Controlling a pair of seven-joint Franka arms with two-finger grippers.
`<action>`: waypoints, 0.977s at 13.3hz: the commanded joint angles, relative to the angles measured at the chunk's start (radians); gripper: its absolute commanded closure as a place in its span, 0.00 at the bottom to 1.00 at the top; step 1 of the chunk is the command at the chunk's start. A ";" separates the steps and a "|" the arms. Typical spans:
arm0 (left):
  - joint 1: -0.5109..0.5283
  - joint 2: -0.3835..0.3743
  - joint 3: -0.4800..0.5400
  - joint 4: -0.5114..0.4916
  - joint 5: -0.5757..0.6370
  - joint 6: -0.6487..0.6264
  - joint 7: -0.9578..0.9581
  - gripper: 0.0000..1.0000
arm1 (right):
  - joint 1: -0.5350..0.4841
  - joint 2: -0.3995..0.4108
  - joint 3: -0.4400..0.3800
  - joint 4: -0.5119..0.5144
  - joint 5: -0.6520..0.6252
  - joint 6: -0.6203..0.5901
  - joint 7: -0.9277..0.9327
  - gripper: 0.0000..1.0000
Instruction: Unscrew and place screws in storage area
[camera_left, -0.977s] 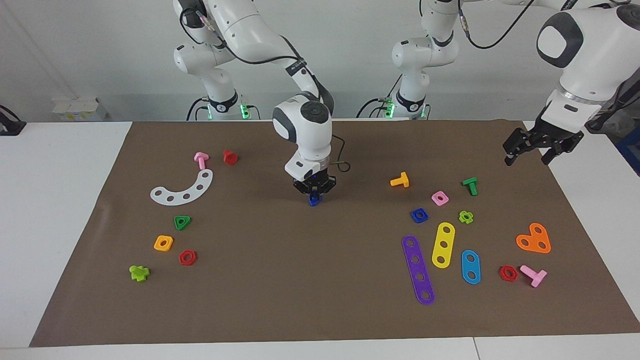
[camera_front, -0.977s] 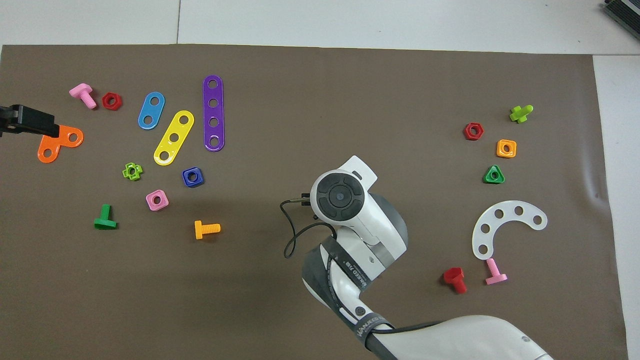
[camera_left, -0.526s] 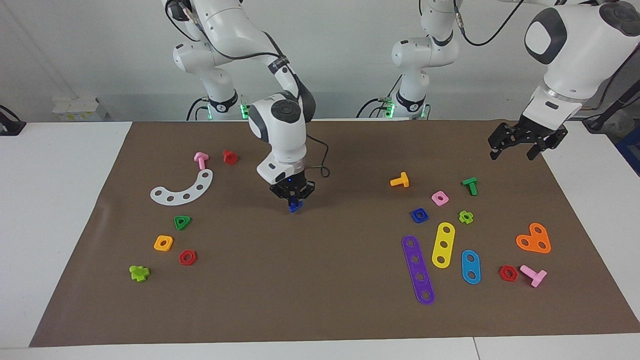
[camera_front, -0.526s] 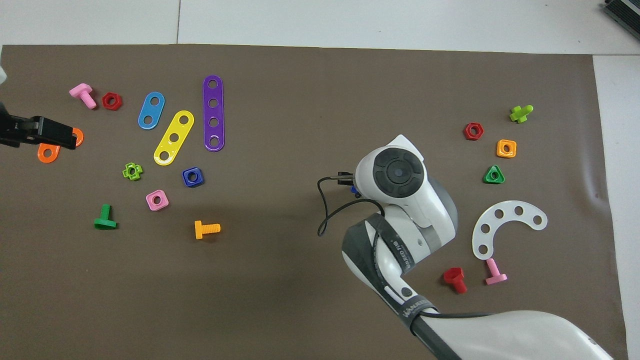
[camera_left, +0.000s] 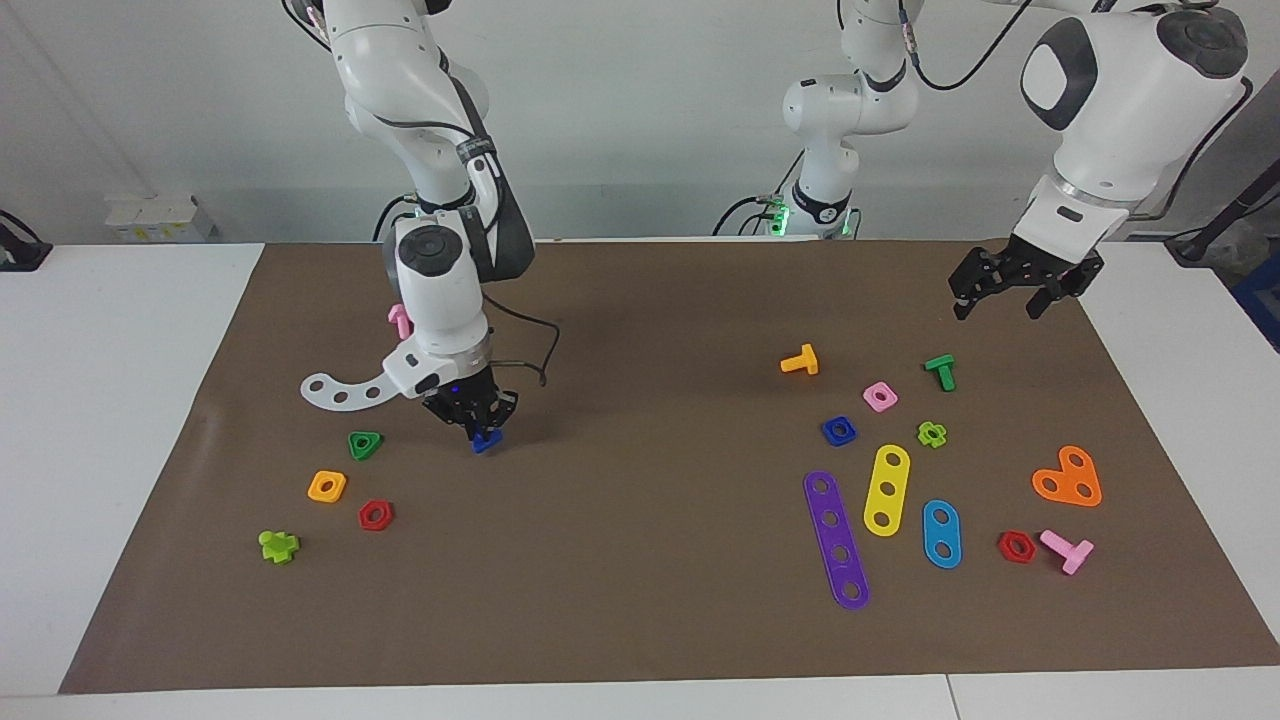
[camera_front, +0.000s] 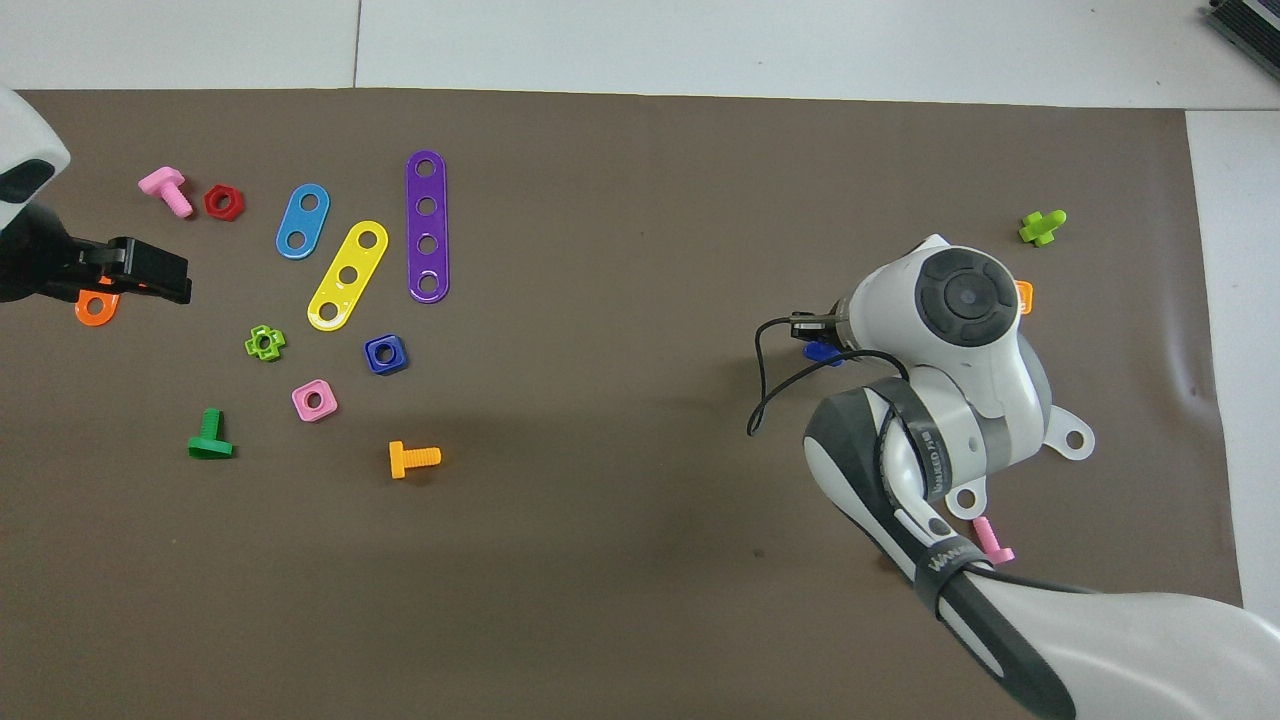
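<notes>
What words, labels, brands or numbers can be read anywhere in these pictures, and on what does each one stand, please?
Upper black strap on the right arm: white capital lettering, too blurred to read with certainty.
Lower black strap on the same arm: white lettering, also too blurred to read.
No other writing, number or sign can be read in either view.

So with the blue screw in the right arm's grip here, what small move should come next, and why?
Probably a short descent to set it down. The right end effector is shut on the blue screw just above the mat, beside the green triangle nut and the orange nut, where loose parts are gathered. The left end effector waits at its own end of the mat.
</notes>
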 joint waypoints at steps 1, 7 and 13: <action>0.000 -0.037 0.005 -0.052 0.021 0.025 0.015 0.00 | -0.085 -0.026 0.014 -0.040 -0.014 0.030 -0.078 1.00; -0.002 -0.028 0.008 -0.026 0.021 0.031 0.009 0.00 | -0.116 -0.018 0.014 -0.040 -0.002 0.003 -0.097 0.49; -0.003 -0.024 0.007 0.094 0.015 -0.068 0.003 0.00 | -0.121 -0.081 0.014 0.095 -0.002 -0.211 -0.117 0.00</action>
